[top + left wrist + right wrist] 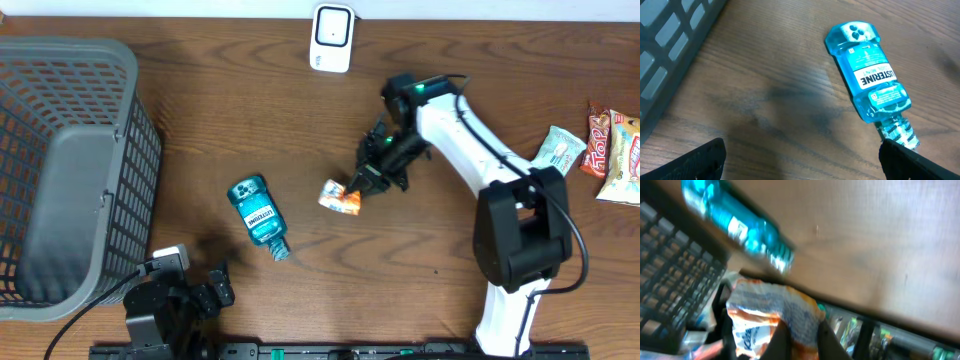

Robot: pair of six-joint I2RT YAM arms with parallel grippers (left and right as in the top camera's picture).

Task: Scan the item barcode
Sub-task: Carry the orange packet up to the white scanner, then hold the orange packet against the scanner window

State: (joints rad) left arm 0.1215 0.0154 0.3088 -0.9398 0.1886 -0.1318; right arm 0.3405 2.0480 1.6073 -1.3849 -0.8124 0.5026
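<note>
My right gripper is shut on a crumpled orange-and-white snack packet, held just above the middle of the table. In the right wrist view the packet bulges out of the gripper, pinched between two dark fingers. A white barcode scanner stands at the table's far edge, well beyond the packet. My left gripper is low at the front left, open, with only bare wood between its fingertips in the left wrist view.
A blue mouthwash bottle lies on its side between the arms, its cap end close to the left gripper's right finger. A grey mesh basket fills the left side. Several snack packets lie at the right edge.
</note>
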